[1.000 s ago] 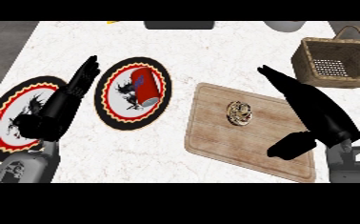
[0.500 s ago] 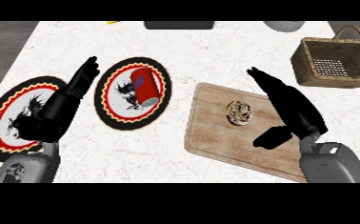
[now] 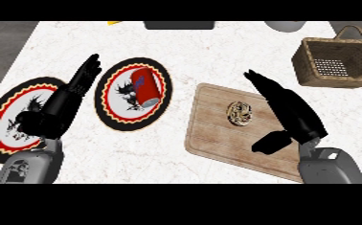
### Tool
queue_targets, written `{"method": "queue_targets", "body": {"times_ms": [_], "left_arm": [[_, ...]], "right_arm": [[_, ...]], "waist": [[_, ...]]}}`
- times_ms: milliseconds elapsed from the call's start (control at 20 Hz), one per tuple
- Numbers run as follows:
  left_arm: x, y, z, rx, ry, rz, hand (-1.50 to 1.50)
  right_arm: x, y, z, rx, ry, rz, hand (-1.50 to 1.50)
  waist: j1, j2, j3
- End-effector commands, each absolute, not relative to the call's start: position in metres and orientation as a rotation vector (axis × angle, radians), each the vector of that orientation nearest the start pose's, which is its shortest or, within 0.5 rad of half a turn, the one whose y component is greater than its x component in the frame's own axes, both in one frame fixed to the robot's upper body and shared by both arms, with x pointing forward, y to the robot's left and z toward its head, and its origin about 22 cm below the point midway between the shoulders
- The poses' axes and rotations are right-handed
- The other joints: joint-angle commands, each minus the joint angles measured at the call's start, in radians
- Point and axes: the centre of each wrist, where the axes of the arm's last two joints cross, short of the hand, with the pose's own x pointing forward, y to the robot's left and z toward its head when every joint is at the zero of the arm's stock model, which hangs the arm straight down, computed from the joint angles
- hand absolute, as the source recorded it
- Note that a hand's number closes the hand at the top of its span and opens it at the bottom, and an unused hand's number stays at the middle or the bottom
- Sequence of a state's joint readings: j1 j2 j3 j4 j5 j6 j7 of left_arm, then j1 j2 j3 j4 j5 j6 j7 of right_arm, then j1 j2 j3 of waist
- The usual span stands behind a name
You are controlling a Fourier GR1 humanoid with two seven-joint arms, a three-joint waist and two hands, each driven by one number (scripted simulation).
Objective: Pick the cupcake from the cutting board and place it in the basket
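Observation:
A small brown cupcake (image 3: 240, 112) sits near the middle of the wooden cutting board (image 3: 216, 135). My right hand (image 3: 291, 113) hovers over the board just right of the cupcake, open, fingers straight and pointing up-left, thumb (image 3: 272, 141) hanging below. It is not touching the cupcake. The wicker basket (image 3: 308, 66) stands at the upper right, with nothing inside. My left hand (image 3: 62, 103) rests open at the left, fingers up, between two plates.
A round plate (image 3: 113, 111) with a black, red and yellow rim carries a red can (image 3: 145, 88) left of the board. A second such plate (image 3: 17, 109) lies at the far left edge. Grey objects (image 3: 179, 25) sit along the back edge.
My right hand has moved left over the board, closer to the cupcake, and its forearm has come further into view. The left hand has barely moved.

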State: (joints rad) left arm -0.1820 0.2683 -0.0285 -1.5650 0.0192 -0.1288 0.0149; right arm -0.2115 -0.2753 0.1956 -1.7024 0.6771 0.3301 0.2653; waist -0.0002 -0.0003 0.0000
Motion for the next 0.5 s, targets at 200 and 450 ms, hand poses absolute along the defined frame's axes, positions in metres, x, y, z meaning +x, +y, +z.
{"method": "queue_targets", "body": {"times_ms": [200,450], "left_arm": [[0.269,0.258,0.071,0.061,-1.697,-0.378,0.0],[0.275,0.262,0.065,0.045,-1.684,-0.374,0.0]], "right_arm": [[0.271,-0.201,0.08,-0.605,-1.35,1.104,-1.5],[0.288,-0.215,0.077,-0.638,-1.3,1.159,-1.5]], "waist": [[0.002,-0.001,0.0],[0.002,0.0,0.0]]}}
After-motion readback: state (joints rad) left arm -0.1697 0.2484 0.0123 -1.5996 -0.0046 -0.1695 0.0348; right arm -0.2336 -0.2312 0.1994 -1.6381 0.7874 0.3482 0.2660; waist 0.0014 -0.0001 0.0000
